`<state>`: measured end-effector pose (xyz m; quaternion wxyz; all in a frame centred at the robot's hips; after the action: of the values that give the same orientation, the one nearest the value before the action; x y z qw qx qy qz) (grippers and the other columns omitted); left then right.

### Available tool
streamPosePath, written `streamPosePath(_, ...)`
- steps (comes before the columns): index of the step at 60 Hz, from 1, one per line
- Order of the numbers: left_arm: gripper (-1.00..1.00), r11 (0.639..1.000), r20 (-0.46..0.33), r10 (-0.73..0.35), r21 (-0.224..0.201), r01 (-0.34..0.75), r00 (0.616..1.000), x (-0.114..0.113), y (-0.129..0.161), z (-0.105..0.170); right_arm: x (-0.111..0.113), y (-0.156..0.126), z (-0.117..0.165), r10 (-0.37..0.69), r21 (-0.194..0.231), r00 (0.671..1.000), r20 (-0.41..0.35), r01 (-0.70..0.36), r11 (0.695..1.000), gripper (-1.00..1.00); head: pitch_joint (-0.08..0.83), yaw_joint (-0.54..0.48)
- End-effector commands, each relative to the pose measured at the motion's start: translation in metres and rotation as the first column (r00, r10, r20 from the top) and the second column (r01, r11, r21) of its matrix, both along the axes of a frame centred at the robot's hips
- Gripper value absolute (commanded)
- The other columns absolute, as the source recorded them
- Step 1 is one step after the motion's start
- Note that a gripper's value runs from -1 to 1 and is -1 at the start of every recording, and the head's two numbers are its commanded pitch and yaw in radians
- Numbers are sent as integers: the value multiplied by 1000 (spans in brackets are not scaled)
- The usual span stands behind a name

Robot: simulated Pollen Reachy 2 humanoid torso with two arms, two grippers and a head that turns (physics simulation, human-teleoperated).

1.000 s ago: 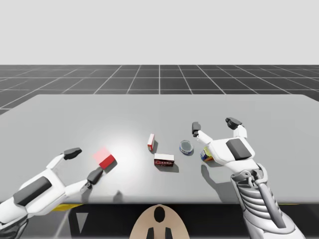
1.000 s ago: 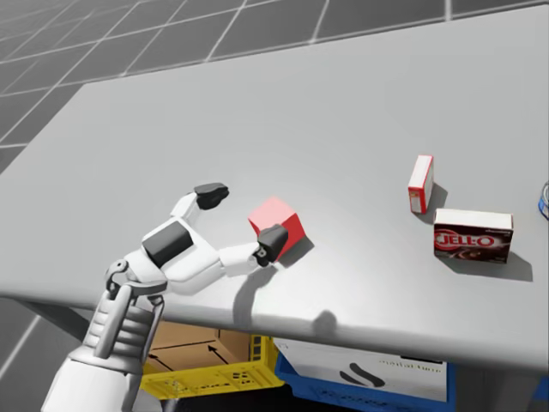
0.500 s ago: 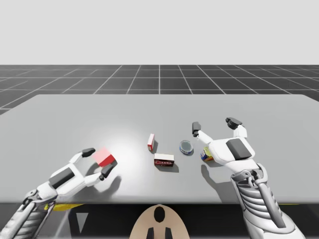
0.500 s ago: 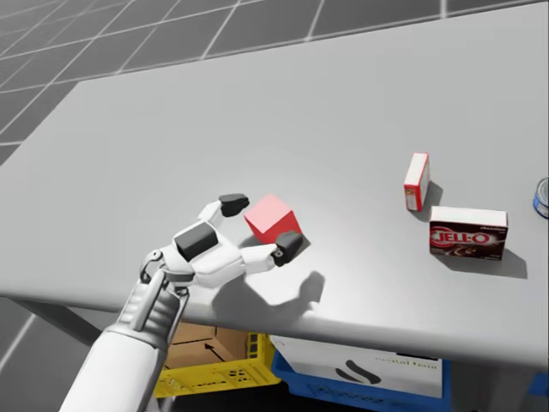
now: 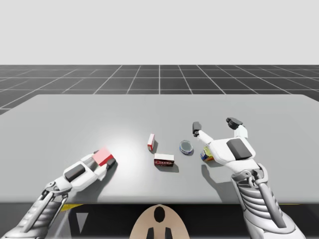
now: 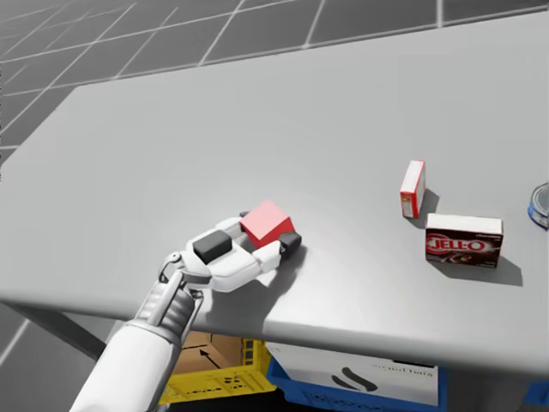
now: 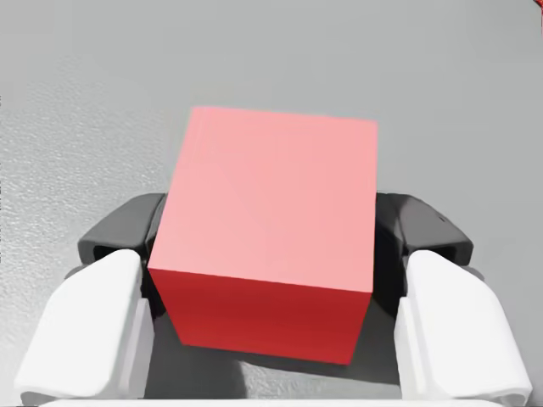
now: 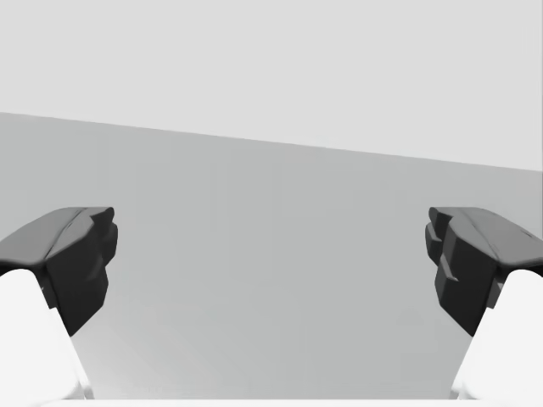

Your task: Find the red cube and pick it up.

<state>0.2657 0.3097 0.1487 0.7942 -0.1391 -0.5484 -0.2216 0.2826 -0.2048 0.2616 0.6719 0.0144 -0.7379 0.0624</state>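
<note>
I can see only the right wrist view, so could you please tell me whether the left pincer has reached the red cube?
Observer: Yes. The left pincer is shut on the cube, one finger on each side.
Operator: Thank you. Is it lifted?
Observer: Not that I can see. In the high view it looks to rest on the table, near the front edge.
Operator: And what lies near my other arm?
Observer: A flat can sits just left of the open right pincer, between it and a dark box.
</note>
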Motion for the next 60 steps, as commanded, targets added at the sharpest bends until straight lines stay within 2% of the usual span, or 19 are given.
streamPosePath(1,972,1000,-4,11,19,-11,1000,-3,1,-5,0,2,-1,0,13,1000,-4,0,1000,-1000,672,400)
streamPosePath(9,1000,1000,3,6,26,-6,1000,-4,1,-4,0,2,0,-3,11,1000,-3,3,1000,-1000,617,407)
streamPosePath(24,1000,999,22,16,34,-17,1000,-6,4,-3,1,2,0,-18,25,1000,-7,18,1000,-1000,372,427)
streamPosePath(32,1000,999,46,13,47,-15,999,-7,4,9,2,1,0,-16,28,1000,-9,17,999,-1000,335,433)
streamPosePath(44,1000,996,174,24,86,-40,984,-12,3,61,2,0,1,-14,38,1000,-13,14,999,-1000,324,424)
streamPosePath(45,1000,994,204,31,97,-52,979,-13,3,74,2,-1,1,-14,39,1000,-13,14,999,-1000,321,424)
streamPosePath(52,1000,988,298,51,122,-91,953,-13,2,114,3,-1,0,-24,39,999,-31,25,999,-1000,310,423)
streamPosePath(54,1000,985,335,59,131,-109,940,-13,1,130,3,-1,0,-5,51,998,-56,8,999,-1000,307,423)
streamPosePath(55,1000,984,346,62,134,-115,936,-13,1,134,3,-1,0,-7,47,998,-58,9,999,-1000,307,423)
streamPosePath(56,1000,982,374,64,139,-125,925,-13,-1,146,3,-1,1,-25,23,998,-54,26,999,-1000,305,423)
streamPosePath(57,1000,983,382,65,136,-125,922,-13,-1,150,4,-1,0,-26,23,998,-52,27,999,-1000,305,423)
streamPosePath(60,1000,982,427,77,125,-143,901,-14,-5,170,5,0,0,-40,51,997,-59,43,998,-1000,303,421)
